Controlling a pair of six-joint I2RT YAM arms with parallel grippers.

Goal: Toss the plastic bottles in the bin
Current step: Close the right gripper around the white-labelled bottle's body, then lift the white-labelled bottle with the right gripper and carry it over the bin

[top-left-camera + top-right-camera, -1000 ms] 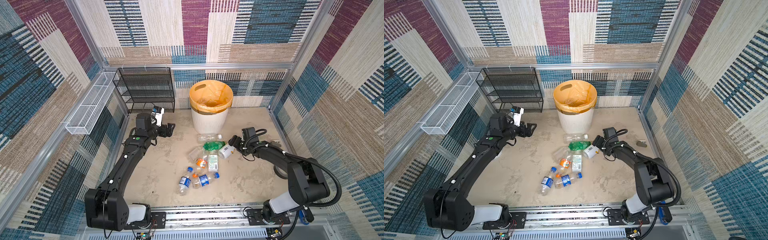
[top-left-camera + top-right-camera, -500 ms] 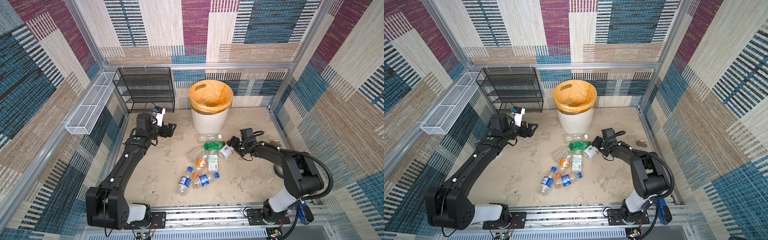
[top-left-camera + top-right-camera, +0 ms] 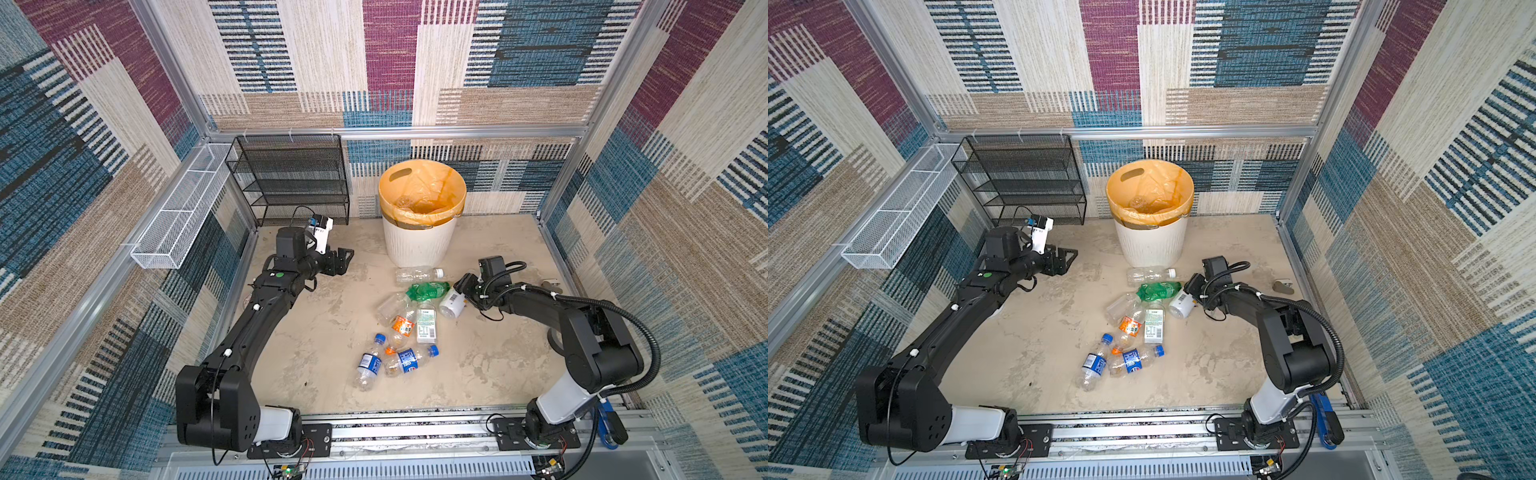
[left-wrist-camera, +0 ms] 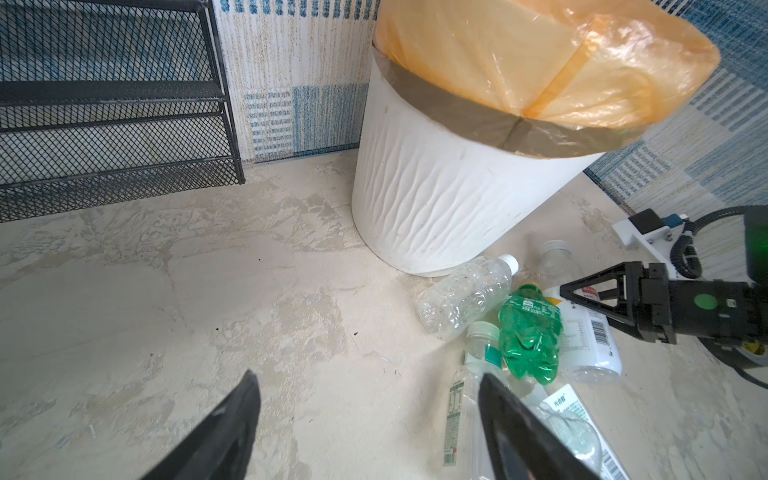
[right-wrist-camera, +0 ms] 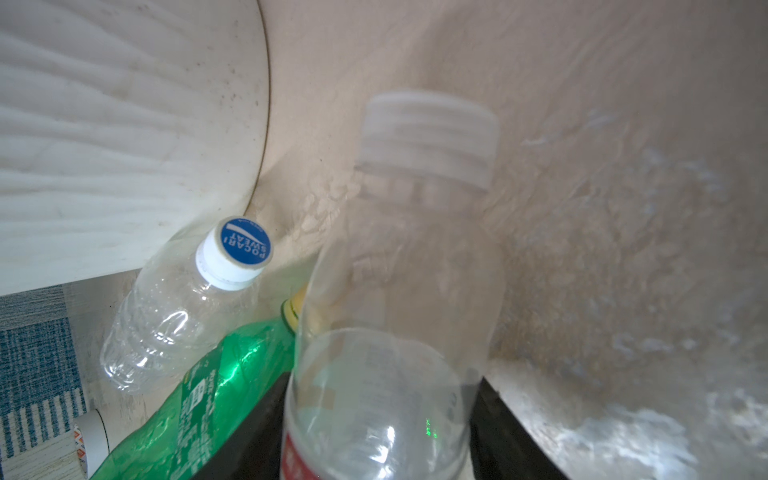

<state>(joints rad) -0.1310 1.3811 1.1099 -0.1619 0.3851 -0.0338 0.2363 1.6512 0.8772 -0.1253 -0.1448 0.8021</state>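
A: The round white ribbed plastic bin (image 3: 415, 245), with its orange-yellow liner (image 3: 432, 183), stands at the back of the floor (image 3: 316, 332). What's in it?
B: One clear shape, likely a bottle. Eight or so plastic bottles (image 3: 401, 326) lie on the floor before it, so most work remains.
A: The arms?
B: The right gripper (image 3: 460, 291) straddles a clear white-labelled bottle (image 3: 451, 302) lying beside the crushed green bottle (image 3: 428, 290); clamped or not, I cannot tell. The left gripper (image 3: 343, 261), jaws apart and empty, hangs over bare floor.
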